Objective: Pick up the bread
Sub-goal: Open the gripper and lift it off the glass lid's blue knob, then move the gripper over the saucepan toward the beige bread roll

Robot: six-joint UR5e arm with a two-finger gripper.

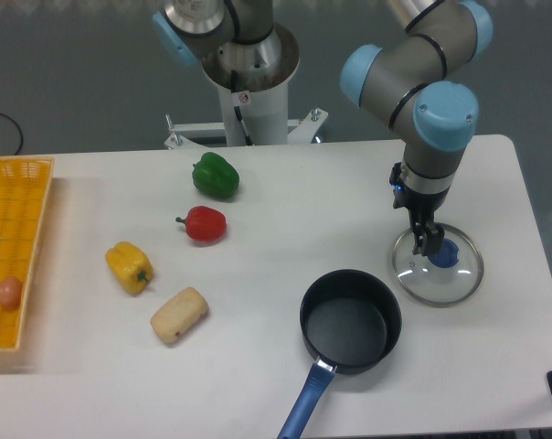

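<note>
The bread (pixel 179 315) is a pale tan oblong roll lying on the white table, front left, with nothing touching it. My gripper (pixel 428 245) hangs far to the right of it, pointing down just over the glass lid (pixel 438 266), beside the lid's blue knob (pixel 444 253). Its fingers stand slightly apart, open, with nothing between them.
A yellow pepper (pixel 130 266) lies just up-left of the bread, a red pepper (pixel 204 223) and a green pepper (pixel 215 176) farther back. A black pot (pixel 350 320) with a blue handle stands front centre. A yellow basket (pixel 11 265) at the left edge holds a pinkish ball (pixel 9 293).
</note>
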